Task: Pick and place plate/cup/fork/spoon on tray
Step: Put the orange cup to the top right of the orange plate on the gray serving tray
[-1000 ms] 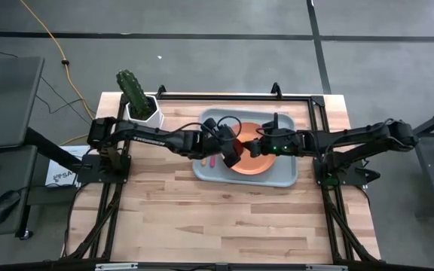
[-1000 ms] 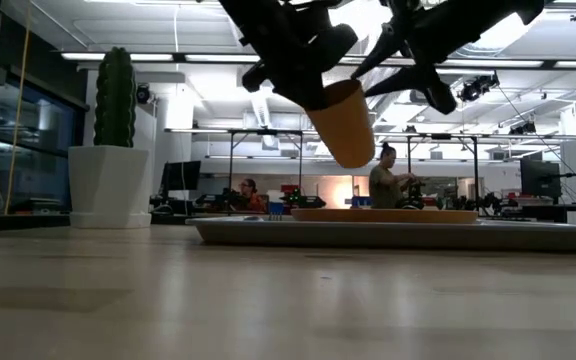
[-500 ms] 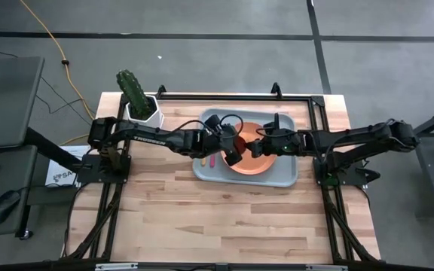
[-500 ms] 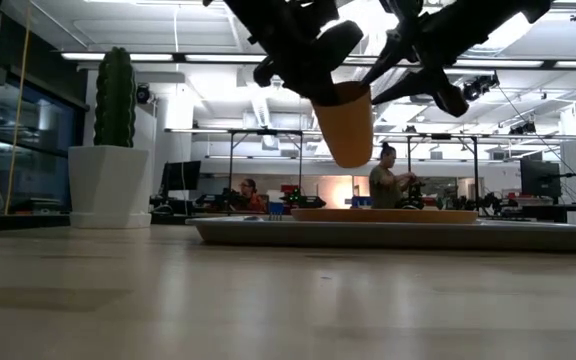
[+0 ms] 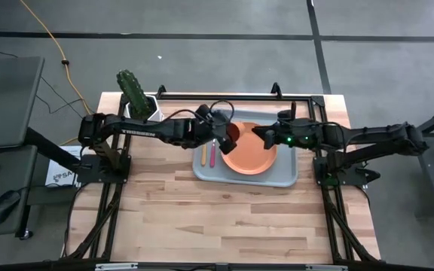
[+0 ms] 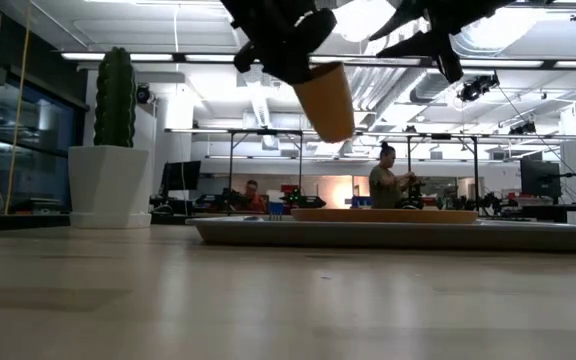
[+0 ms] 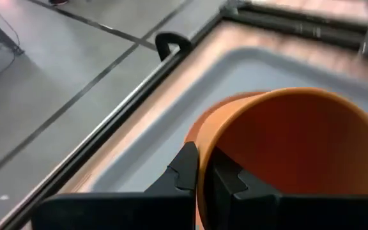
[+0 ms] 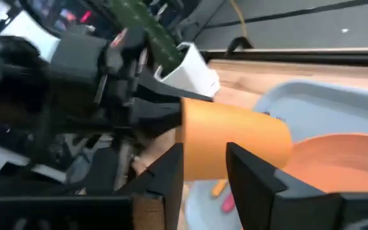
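Over tray (image 5: 285,178): L tool (image 7: 204,167) pinching cup (image 6: 325,100).

From above I can't see most of the cup (image 5: 231,136); the left gripper (image 5: 223,134) covers it. Spoon (image 5: 203,154) bowl and fork (image 5: 211,156) tines too small to tell. Low view cuts both arms off at the top; the plate (image 6: 383,214) shows edge-on only. Left wrist: cup base cut off, tray (image 7: 171,137) blurred.

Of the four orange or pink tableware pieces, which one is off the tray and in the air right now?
The small orange handleless cup, clamped by its rim in the left end effector. The round orange plate and both utensils lie on the grey-blue tray.
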`<state>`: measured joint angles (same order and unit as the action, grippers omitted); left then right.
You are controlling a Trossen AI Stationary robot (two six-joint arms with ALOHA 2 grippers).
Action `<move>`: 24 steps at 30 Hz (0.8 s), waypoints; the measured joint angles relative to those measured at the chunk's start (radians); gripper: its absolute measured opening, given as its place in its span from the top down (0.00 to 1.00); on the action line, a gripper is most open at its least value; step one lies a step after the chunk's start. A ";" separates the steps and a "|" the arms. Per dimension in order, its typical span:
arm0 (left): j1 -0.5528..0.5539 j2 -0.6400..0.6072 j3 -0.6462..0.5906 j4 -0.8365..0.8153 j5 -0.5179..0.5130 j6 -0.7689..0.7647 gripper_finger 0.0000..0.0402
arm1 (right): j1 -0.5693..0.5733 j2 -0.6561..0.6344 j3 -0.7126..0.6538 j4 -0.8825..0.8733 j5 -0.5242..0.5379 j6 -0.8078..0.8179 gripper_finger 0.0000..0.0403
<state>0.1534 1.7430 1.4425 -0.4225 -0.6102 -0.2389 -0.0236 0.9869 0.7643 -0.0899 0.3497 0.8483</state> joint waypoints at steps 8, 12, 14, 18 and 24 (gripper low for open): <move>0.025 0.034 -0.001 0.117 0.068 -0.031 1.00 | -0.002 0.059 -0.001 0.113 -0.077 -0.017 0.98; 0.024 0.060 -0.002 0.136 0.077 -0.063 1.00 | -0.001 0.133 0.001 0.238 -0.155 -0.015 0.99; 0.023 0.067 -0.002 0.133 0.079 -0.073 1.00 | 0.000 0.161 0.001 0.257 -0.163 -0.013 0.99; 0.017 0.066 -0.002 0.134 0.083 -0.087 1.00 | -0.001 0.184 0.001 0.188 -0.153 0.010 1.00; 0.010 0.042 -0.002 0.127 0.102 -0.092 1.00 | 0.000 0.181 0.005 0.059 -0.125 0.041 1.00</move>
<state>0.1635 1.7845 1.4403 -0.2956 -0.5085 -0.3309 -0.0235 1.1679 0.7692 -0.0311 0.2247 0.8893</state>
